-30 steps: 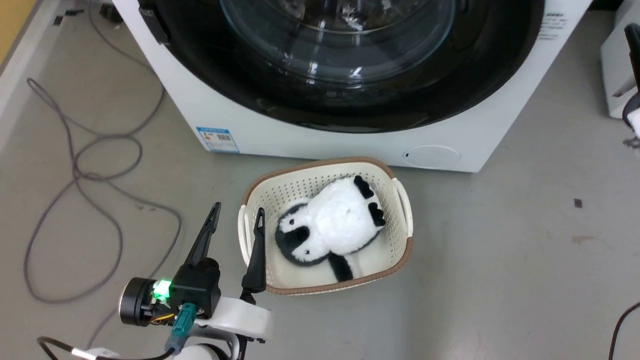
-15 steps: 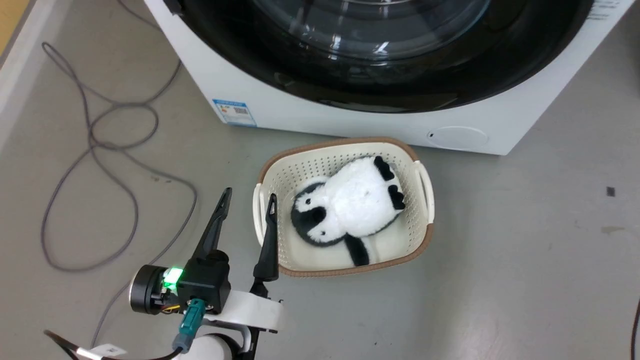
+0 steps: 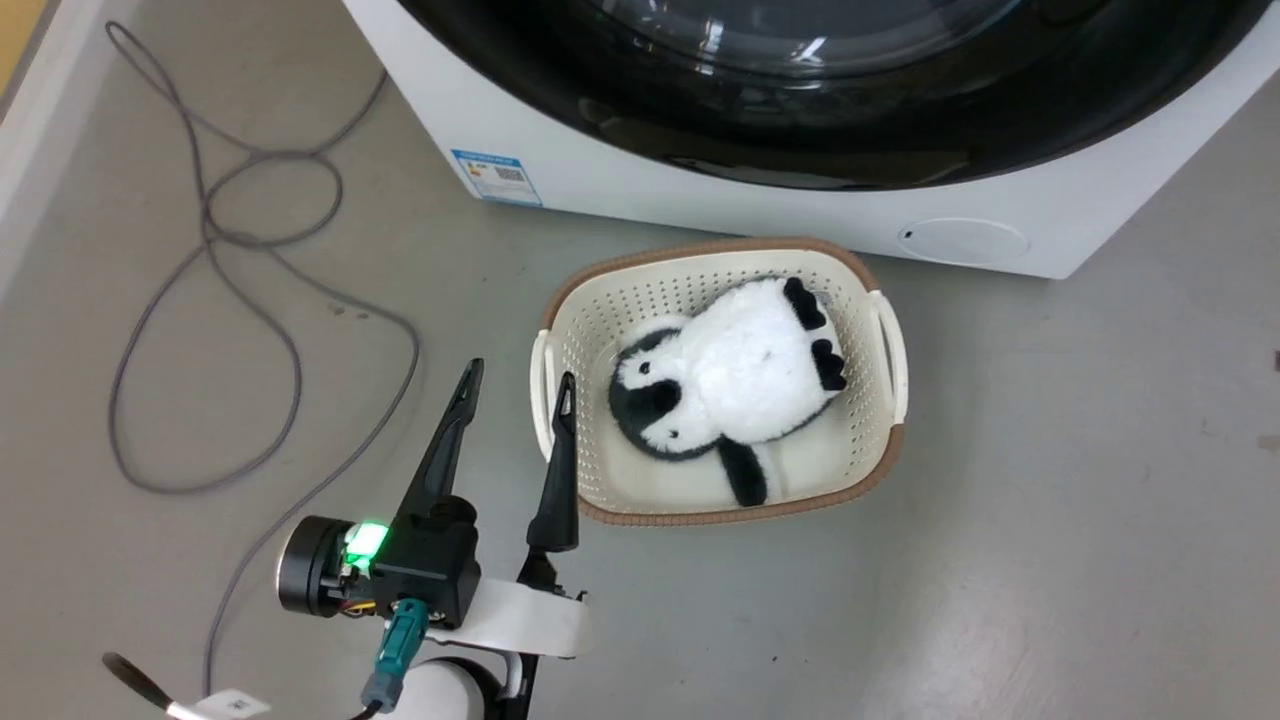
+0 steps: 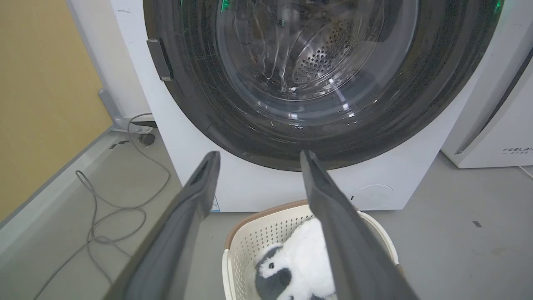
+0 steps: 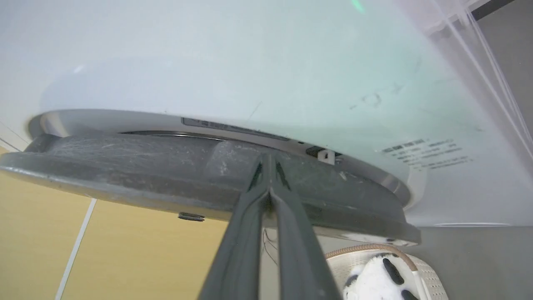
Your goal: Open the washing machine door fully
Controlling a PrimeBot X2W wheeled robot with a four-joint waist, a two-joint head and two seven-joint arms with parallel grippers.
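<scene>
Head view: one cable (image 3: 208, 235) on the floor (image 3: 1050, 500), one left tool (image 3: 518, 373) with fingers apart, one basket (image 3: 640, 300) holding one toy penguin (image 3: 740, 385); behind, one washing machine (image 3: 650, 195), its door (image 3: 700, 140) across the front. Right wrist view: one right tool (image 5: 268, 160), fingers together at the door's rim.

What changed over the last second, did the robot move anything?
Mainly the head camera moved: the whole scene slid up and to the right in its view. The washing machine, the basket and the plush penguin kept their places relative to one another, but the right gripper moved the washing machine door further open. The left gripper stayed open beside the basket, holding nothing.
</scene>
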